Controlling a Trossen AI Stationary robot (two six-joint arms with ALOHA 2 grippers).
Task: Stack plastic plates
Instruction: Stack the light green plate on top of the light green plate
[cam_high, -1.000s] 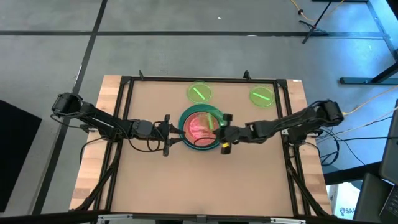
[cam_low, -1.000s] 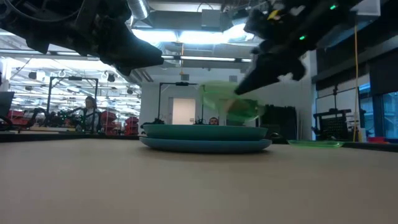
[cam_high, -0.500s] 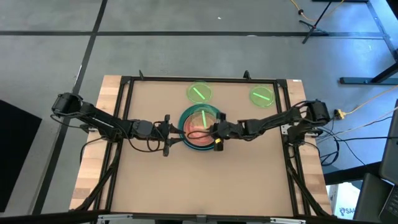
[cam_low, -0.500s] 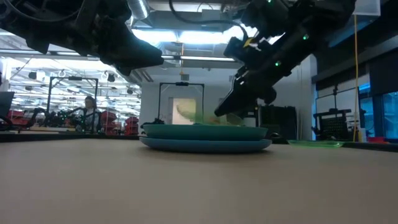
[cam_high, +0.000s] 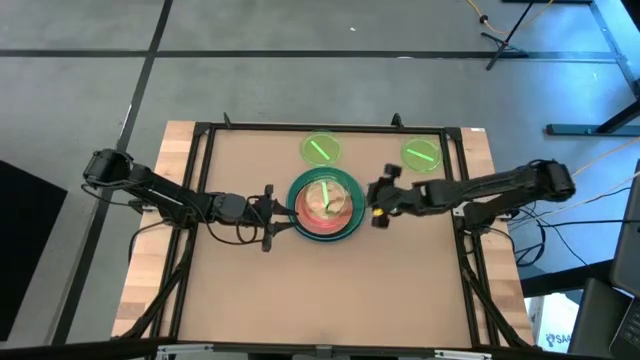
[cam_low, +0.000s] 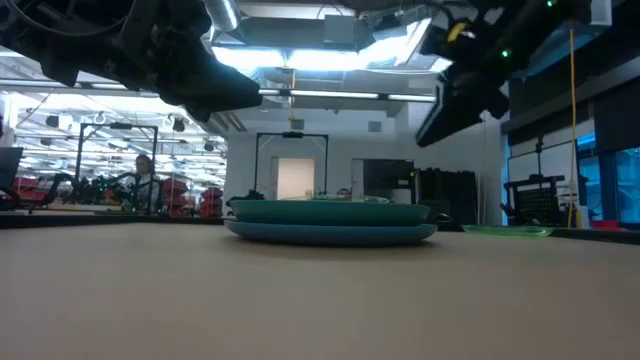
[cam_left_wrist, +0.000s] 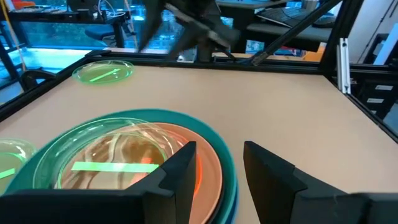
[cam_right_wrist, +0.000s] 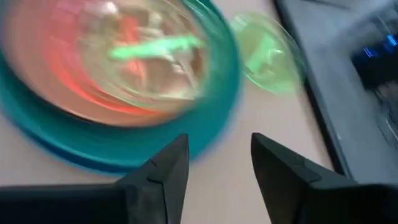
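In the middle of the table lies a stack of plastic plates (cam_high: 325, 205): a teal rim (cam_left_wrist: 214, 155) outermost, peach and pink-red plates inside it, and a translucent green plate (cam_right_wrist: 155, 50) on top. Two more small green plates (cam_high: 320, 148) (cam_high: 421, 154) lie flat near the far edge. My left gripper (cam_high: 274, 209) hovers open just off the stack's left rim, and my right gripper (cam_high: 376, 201) stands open off the right rim. In the wrist views, both the left gripper (cam_left_wrist: 217, 165) and the right gripper (cam_right_wrist: 221, 162) have nothing between their fingers.
A black metal frame (cam_high: 330, 128) borders the table top. In the low view the stack (cam_low: 330, 222) sits flat, with a green plate (cam_low: 500, 231) behind it to the right and both arms raised above. Bare table lies toward the near edge.
My right gripper brought a green plate down over the stack, opened and let it go. It then drew back toward the table's right edge and rose. The green plate now lies flat on top of the stack.
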